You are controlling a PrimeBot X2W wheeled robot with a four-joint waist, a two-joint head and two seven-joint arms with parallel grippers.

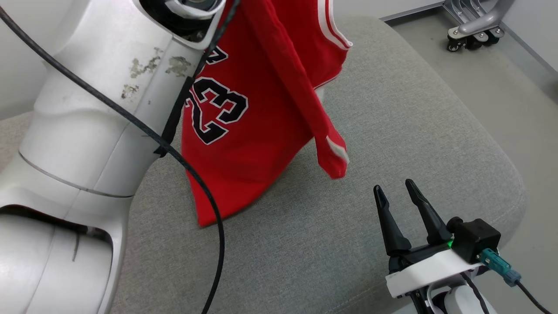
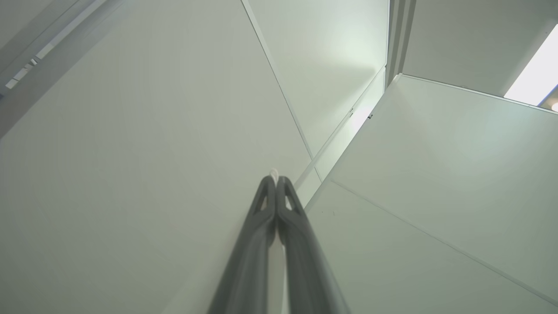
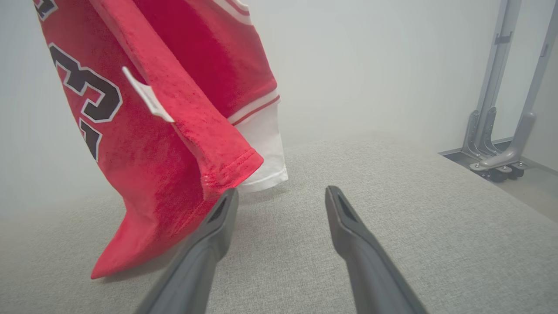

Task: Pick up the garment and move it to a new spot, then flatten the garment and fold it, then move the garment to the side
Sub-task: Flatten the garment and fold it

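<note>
The garment (image 1: 244, 131) is a red jersey with a black "23" and white trim. It hangs in the air beside my raised left arm (image 1: 87, 131), and its lower corner touches the grey cushion (image 1: 392, 131). In the left wrist view my left gripper (image 2: 275, 178) points at the ceiling, shut, with a sliver of white cloth pinched at its tips. My right gripper (image 1: 393, 186) is open and empty low at the front right, just right of a dangling fold of the jersey. In the right wrist view the garment (image 3: 144, 144) hangs left of the right gripper (image 3: 281, 190).
The grey cushion's rounded edge (image 1: 514, 183) runs along the right, with bare floor beyond it. A grey metal stand on casters (image 1: 475, 26) is at the far right corner, also in the right wrist view as a stand (image 3: 497, 144). A black cable (image 1: 183, 161) crosses my left arm.
</note>
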